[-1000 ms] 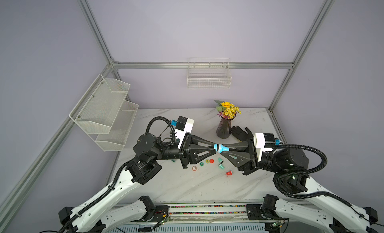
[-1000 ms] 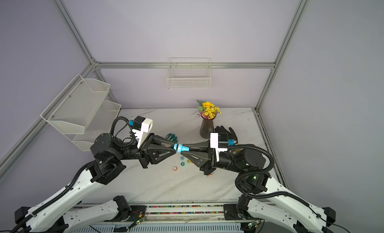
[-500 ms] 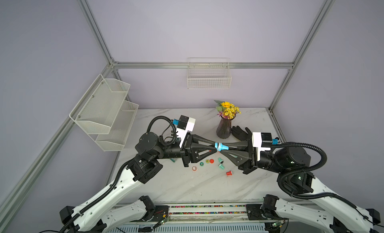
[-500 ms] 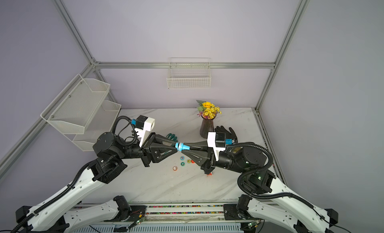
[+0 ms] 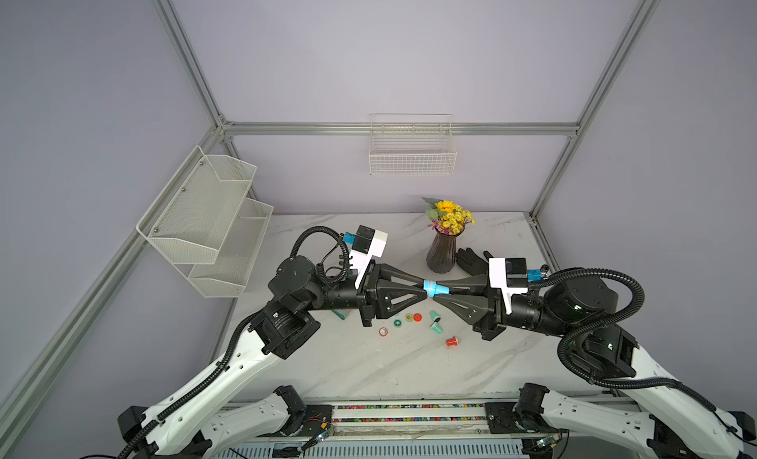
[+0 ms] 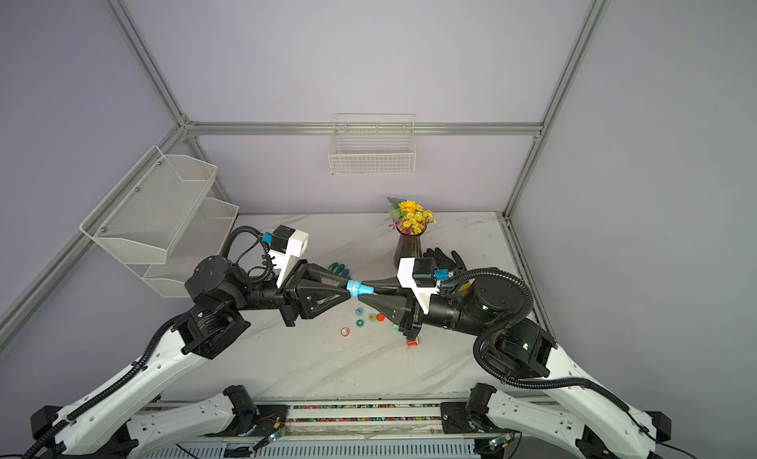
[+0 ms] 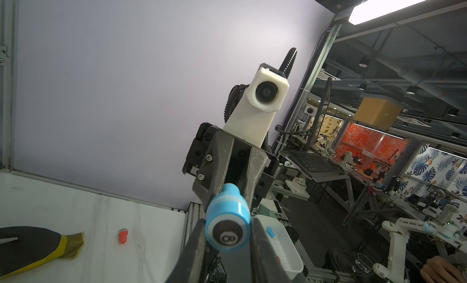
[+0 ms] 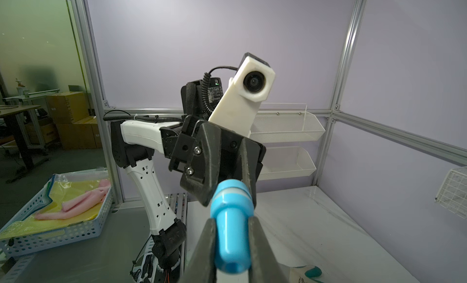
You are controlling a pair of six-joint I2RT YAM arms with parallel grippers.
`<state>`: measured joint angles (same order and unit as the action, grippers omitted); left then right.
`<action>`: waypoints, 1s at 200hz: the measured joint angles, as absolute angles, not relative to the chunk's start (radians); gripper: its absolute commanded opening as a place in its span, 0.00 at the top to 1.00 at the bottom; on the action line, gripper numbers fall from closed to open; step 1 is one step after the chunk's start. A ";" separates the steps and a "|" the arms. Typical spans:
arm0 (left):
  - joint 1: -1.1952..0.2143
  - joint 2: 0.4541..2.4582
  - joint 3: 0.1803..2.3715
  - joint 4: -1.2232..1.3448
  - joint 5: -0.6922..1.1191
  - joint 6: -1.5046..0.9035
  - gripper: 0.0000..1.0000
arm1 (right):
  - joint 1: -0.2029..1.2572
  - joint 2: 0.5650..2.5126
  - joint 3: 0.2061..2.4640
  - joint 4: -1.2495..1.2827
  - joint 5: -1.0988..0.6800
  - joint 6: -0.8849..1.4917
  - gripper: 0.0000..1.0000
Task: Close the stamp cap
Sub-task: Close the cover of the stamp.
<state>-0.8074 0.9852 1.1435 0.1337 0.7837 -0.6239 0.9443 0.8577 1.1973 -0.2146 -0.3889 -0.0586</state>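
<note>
A blue stamp point(image 5: 435, 291) hangs level above the table in both top views point(image 6: 360, 290), held from both ends. My left gripper point(image 7: 228, 233) is shut on its wide end, the stamp cap point(image 7: 228, 226), whose round face bears a dark picture. My right gripper point(image 8: 232, 243) is shut on the narrow blue stem of the stamp point(image 8: 231, 241). Cap and stem sit end to end, with a thin white band showing between them. The two grippers meet tip to tip, left gripper point(image 5: 426, 291) and right gripper point(image 5: 447, 291).
Below the grippers lie several small coloured stamps and caps: a red one point(image 5: 452, 341), teal ones point(image 5: 435, 321) and round ones point(image 5: 397, 322). A vase of flowers point(image 5: 442, 252) and a black glove point(image 5: 471, 260) stand behind. A wire shelf point(image 5: 205, 223) hangs at left, a wire basket point(image 5: 411, 149) on the back wall.
The right wrist has shifted slightly to the left toward the left gripper. Both grippers stay shut on the stamp, which has hardly moved.
</note>
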 measured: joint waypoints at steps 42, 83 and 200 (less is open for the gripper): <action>-0.792 0.991 1.143 0.096 0.785 -0.606 0.81 | 0.944 0.878 1.230 -0.292 -0.363 -0.091 1.00; -0.764 1.001 1.155 0.042 0.823 -0.581 0.83 | 0.942 0.904 1.274 -0.387 -0.360 -0.147 1.00; -0.720 1.046 1.179 -0.061 0.868 -0.536 0.85 | 0.932 0.953 1.313 -0.509 -0.295 -0.197 1.00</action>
<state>-0.7200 1.0458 1.1786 -0.0612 0.8680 -0.5362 0.9318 0.9535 1.3132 -0.5091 -0.2947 -0.1974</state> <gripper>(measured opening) 0.249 0.207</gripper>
